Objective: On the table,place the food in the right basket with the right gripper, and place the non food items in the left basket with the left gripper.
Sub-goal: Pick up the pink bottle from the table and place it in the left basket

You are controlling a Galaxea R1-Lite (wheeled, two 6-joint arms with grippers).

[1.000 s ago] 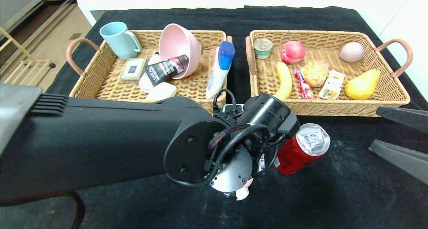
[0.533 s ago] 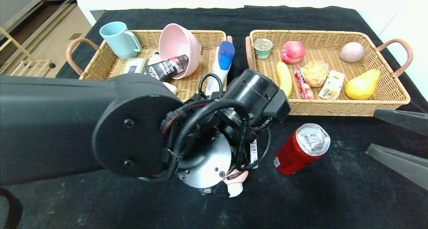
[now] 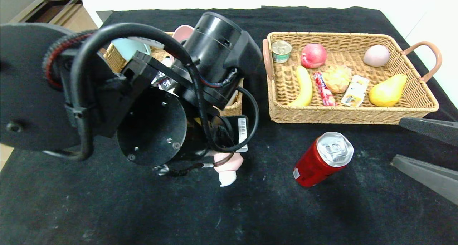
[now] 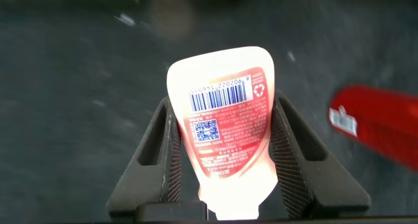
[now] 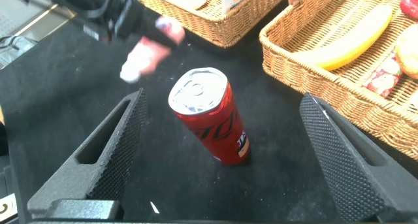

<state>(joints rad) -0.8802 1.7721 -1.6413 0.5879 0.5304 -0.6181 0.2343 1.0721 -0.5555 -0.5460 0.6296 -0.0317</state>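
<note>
A: Where's the pink squeeze bottle (image 4: 225,123)?
B: Clamped in the left gripper (image 4: 225,165), glossy, white cap down, above the linty black tabletop (image 3: 286,209).
A: The ribbed red can (image 5: 212,116)?
B: Upright, between the right gripper's (image 5: 222,142) spread fingers.

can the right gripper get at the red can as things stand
Probably yes: the right gripper is open and the red can stands alone on bare table, between its fingers in the right wrist view. The left gripper holds the pink bottle off to the side.
</note>
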